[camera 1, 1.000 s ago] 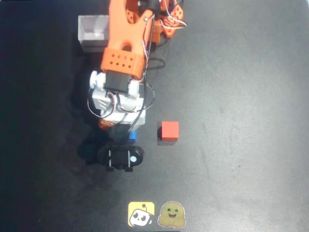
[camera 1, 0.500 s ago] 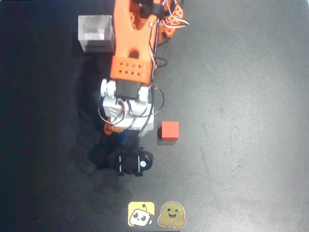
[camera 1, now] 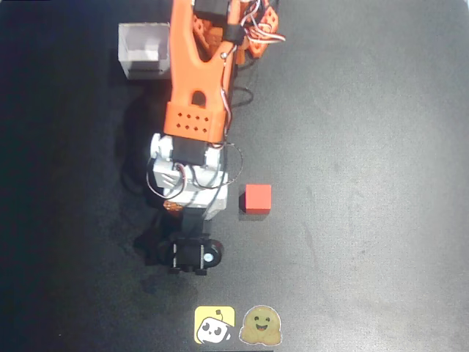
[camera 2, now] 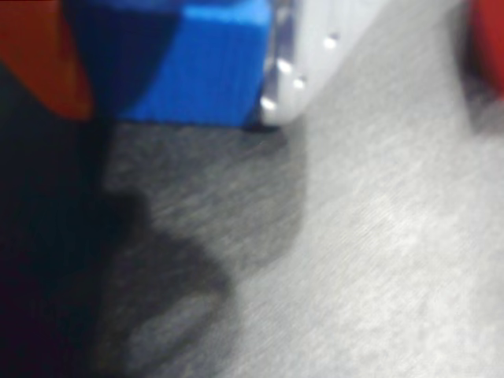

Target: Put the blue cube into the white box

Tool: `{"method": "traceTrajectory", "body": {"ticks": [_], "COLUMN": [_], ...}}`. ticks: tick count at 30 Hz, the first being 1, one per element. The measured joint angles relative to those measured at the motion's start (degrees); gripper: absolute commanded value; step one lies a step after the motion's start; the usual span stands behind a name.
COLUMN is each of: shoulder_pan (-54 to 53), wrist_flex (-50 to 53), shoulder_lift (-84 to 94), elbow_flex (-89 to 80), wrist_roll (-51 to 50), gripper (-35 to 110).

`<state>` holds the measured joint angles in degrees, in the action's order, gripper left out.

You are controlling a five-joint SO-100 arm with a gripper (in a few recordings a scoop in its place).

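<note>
In your wrist view the blue cube [camera 2: 201, 67] sits at the top of the picture between the two fingers, an orange one [camera 2: 35, 55] on its left and a pale, shiny one [camera 2: 303, 59] pressed against its right face, so the fingers are clamped on the blue cube with no gap that you can see on either side. Below it the grey worktop [camera 2: 370, 260] is blurred and carries a dark shadow at the left. A red edge at the top right corner of that view is the red cube [camera 2: 488, 35]. From overhead, your orange arm [camera 1: 196, 81] reaches down the picture from the top, and its white wrist block and black camera mount cover the gripper [camera 1: 183, 213] and the blue cube beneath them. The red cube [camera 1: 257, 198] rests on the dark worktop [camera 1: 366, 183] just to the right of the wrist. The white box [camera 1: 143, 48] stands open at the upper left, beside the arm and well apart from the gripper. Two stickers [camera 1: 237, 325] lie at the bottom edge.
</note>
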<state>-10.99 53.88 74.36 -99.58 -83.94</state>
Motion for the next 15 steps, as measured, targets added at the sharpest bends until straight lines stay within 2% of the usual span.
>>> {"method": "traceTrajectory", "body": {"ticks": [3,6,12,15], "shoulder_pan": [-1.1,-3.5,-8.3,-11.7], "wrist_flex": [2.0,9.4,35.3,42.0], "shoulder_lift": [-0.1,0.2,3.4,6.2], "elbow_flex": [1.1,3.6,19.8,24.6], "wrist_roll": [-0.8,-1.1,-4.4,-4.9], "gripper": [0,0,0,0]}}
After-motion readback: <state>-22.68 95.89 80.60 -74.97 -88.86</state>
